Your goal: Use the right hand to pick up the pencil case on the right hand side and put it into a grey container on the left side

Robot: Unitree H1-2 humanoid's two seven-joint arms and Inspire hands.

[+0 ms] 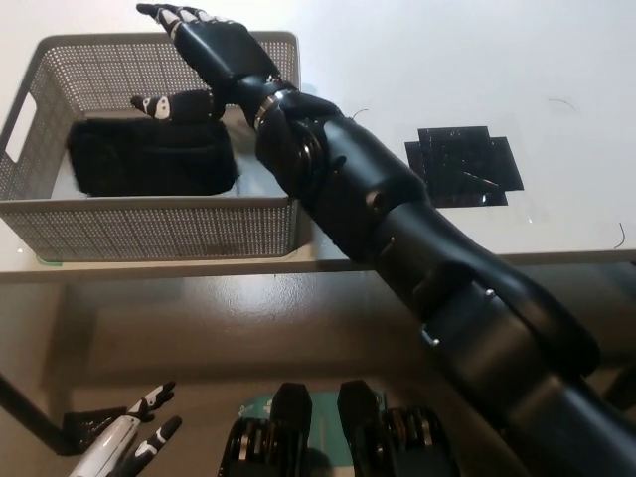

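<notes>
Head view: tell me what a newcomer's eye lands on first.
The black right arm sweeps diagonally from bottom right to the grey container at upper left. Its right hand is open above the black pencil case lying inside. The white left hand rests at lower left.

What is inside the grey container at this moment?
A black pencil case lies on the floor of the grey container. The open right hand is spread just above it. The case's lower edge shows just above the near mesh wall. The left hand rests low, off the table.
</notes>
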